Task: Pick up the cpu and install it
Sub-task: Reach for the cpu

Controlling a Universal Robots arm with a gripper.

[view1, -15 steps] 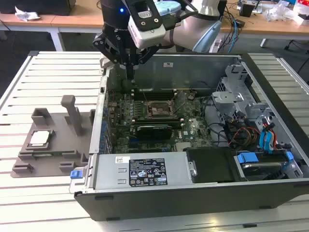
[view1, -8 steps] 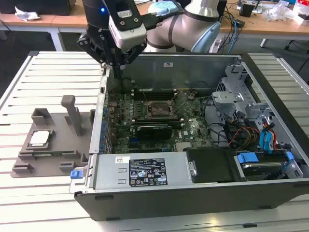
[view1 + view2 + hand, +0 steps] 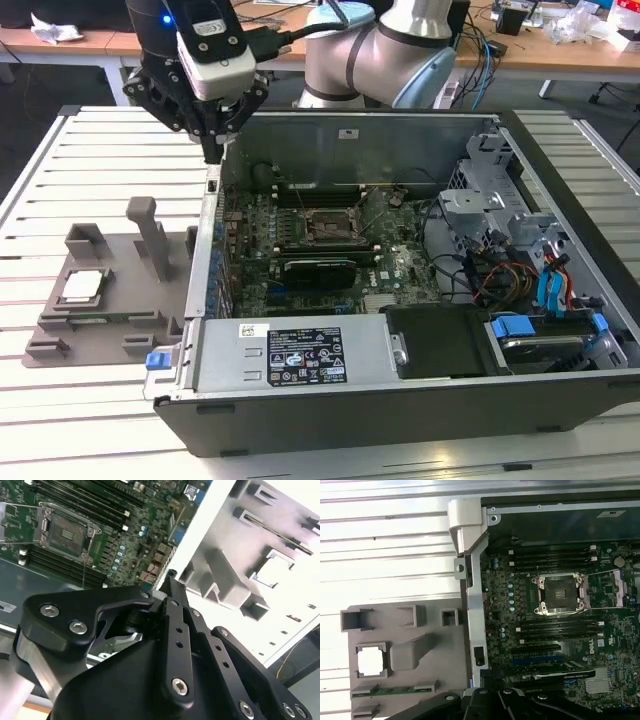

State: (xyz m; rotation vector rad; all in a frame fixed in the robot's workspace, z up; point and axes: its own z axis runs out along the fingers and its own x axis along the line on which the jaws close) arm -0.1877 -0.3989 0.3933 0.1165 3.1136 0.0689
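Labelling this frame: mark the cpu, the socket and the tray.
cpu [image 3: 82, 287]: exterior view, middle of its metal top.
socket [image 3: 330, 229]: exterior view, its open centre.
tray [image 3: 135, 296]: exterior view, bare floor beside the cpu.

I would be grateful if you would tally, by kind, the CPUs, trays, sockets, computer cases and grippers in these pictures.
cpu: 1
grey tray: 1
motherboard socket: 1
computer case: 1
gripper: 1
Total: 5
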